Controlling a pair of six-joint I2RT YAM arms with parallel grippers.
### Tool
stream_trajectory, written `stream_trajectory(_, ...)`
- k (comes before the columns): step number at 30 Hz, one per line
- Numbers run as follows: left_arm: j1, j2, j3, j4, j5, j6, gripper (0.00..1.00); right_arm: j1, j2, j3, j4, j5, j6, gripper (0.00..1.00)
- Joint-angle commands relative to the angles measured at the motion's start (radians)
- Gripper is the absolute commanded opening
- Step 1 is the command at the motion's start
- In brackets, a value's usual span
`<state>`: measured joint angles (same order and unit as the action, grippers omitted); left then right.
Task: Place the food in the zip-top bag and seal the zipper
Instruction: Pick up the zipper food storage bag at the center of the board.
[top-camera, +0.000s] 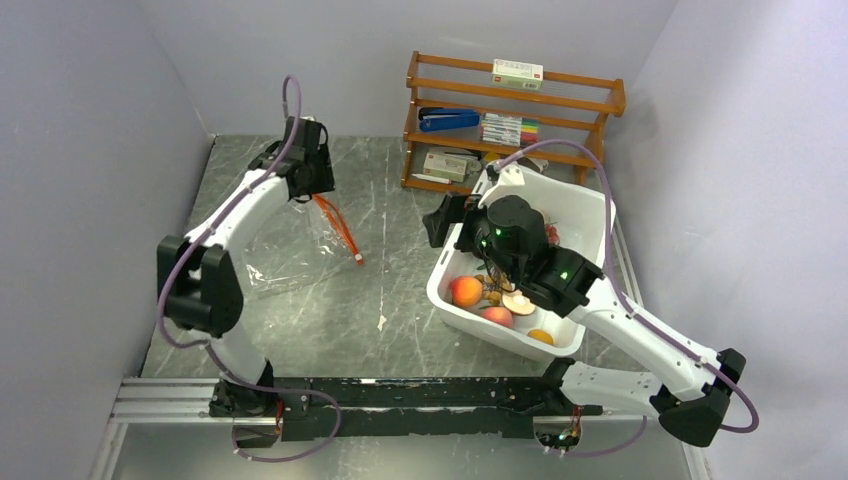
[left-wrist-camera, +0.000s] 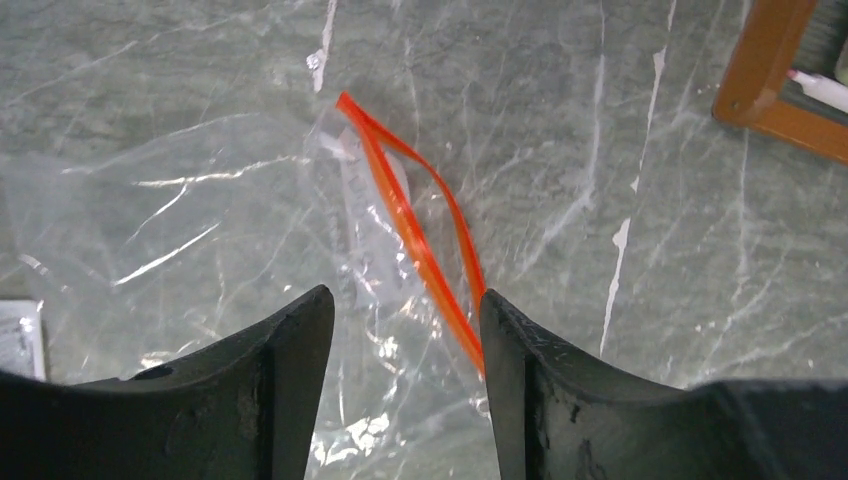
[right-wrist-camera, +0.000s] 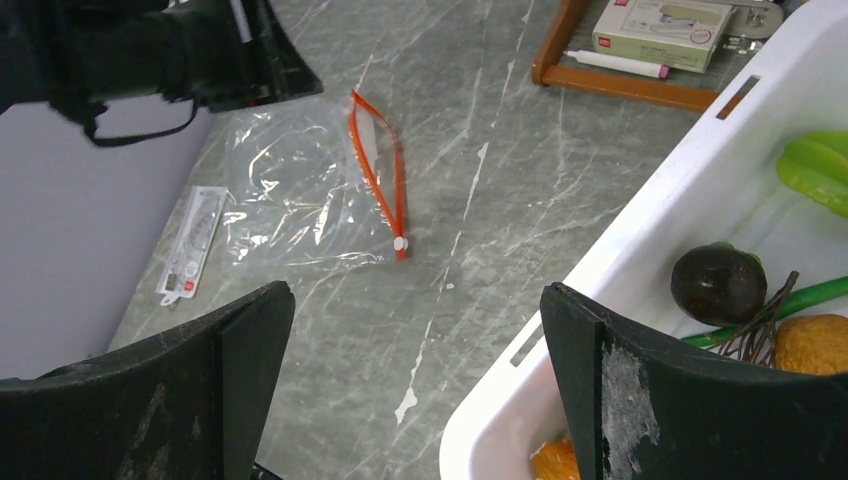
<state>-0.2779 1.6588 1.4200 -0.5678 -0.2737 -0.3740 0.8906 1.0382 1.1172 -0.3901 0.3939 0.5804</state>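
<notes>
We note first the grey marbled table (top-camera: 400, 300), which carries every item. The white rectangular plastic bin (top-camera: 585, 210) stands on its right half, just in front of the brown wooden slatted rack (top-camera: 610, 100) at the back wall. The clear, crinkly zip-top bag (right-wrist-camera: 290, 190) lies flat on the left half of the table, well apart from the bin, and we see nothing inside it. The left gripper (left-wrist-camera: 405, 300) hangs over the bag's mouth with its jaws part-way apart. The bag's plastic lies well below them, and the strip touches neither finger. The right gripper (right-wrist-camera: 415, 290) hovers above the bin's near-left rim, jaws spread wide and holding nothing. The food is in the bin: an orange round fruit (top-camera: 465, 291), a dark round fruit (right-wrist-camera: 717, 283) and a green piece (right-wrist-camera: 815, 165). The thin red-orange zipper (left-wrist-camera: 410, 225) bows apart along the mouth. A small white slider (right-wrist-camera: 399, 243) sits at its near end.
</notes>
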Motion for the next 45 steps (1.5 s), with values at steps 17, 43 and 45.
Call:
stream_trajectory(17, 0.014, 0.417, 0.196, -0.114, -0.03, -0.037, 0.45, 0.004, -0.011, -0.015, 0.044, -0.023, -0.053, 0.95)
stream_trajectory(43, -0.101, 0.035, -0.09, -0.046, 0.154, 0.051, 0.07, 0.005, -0.102, -0.17, 0.202, -0.074, 0.004, 0.94)
stream_trajectory(45, -0.114, -0.034, -0.119, -0.025, 0.186, 0.054, 0.07, 0.006, -0.081, -0.159, 0.214, -0.095, 0.004, 0.93)
